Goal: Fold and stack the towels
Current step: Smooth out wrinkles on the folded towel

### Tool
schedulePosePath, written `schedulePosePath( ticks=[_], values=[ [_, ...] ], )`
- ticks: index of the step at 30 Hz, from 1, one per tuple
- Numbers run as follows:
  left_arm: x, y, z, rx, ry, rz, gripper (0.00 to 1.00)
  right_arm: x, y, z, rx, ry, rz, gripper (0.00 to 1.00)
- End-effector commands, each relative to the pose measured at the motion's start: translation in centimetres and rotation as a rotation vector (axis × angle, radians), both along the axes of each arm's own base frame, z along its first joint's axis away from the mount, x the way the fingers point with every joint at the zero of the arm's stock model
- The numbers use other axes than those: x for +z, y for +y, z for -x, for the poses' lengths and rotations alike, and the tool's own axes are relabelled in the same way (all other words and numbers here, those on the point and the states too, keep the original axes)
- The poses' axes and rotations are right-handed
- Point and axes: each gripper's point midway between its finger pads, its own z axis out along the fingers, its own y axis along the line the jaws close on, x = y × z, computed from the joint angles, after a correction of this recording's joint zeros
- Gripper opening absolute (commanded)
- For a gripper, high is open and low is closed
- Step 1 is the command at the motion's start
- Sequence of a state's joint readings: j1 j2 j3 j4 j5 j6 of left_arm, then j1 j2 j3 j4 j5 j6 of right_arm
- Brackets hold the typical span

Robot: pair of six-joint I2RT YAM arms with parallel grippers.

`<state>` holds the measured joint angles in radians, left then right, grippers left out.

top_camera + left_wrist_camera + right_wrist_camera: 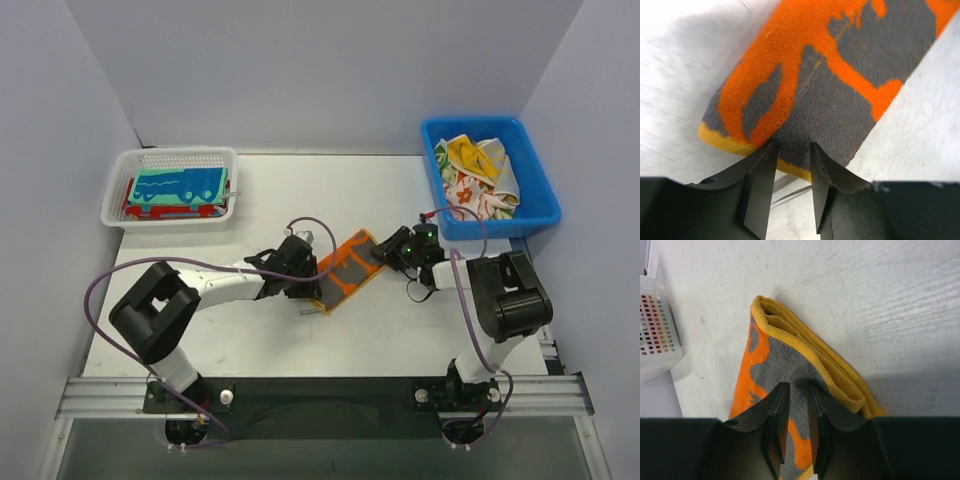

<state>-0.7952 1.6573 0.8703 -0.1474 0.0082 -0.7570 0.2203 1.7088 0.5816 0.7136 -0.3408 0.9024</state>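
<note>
A: Surface?
B: White table (400,330), grey walls (300,70) on three sides; open room near front.
A: Towel?
B: Grey-and-orange towel (352,265), folded, mid-table. Left gripper (792,145) is opening at one end; right gripper (797,386) pinches the other.
A: Containers?
B: Mesh basket (115,195), far left: teal towel (180,183) on red towel (160,211). Blue bin (540,200), far right: crumpled towels (475,175).

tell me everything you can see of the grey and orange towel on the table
The grey-and-orange towel is fuzzy, terry-like cloth, grey with orange shapes and a yellow hem. It is folded into a narrow layered strip and lies diagonally on the white table, between the two arms. The right pincer pinches its far-right end. The left pincer has its tips at the near-left end and is opening.
</note>
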Motion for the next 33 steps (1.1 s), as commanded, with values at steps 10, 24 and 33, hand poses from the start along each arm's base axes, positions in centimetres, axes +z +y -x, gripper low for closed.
schedulePosePath(
  ticks=[10,24,33],
  values=[
    [8.5,4.1,-5.5,-0.027,-0.209,-0.007,0.81,5.8,2.5,6.4,0.336,-0.155,0.445,0.5],
    [10.9,23.1,-5.0,0.421,-0.202,-0.021,0.97,6.2,17.1,12.9,1.17,-0.452,0.887,0.58],
    [8.1,23.8,-3.9,0.439,-0.154,-0.045,0.97,1.8,19.2,13.9,1.363,-0.43,1.095,0.52]
  ],
)
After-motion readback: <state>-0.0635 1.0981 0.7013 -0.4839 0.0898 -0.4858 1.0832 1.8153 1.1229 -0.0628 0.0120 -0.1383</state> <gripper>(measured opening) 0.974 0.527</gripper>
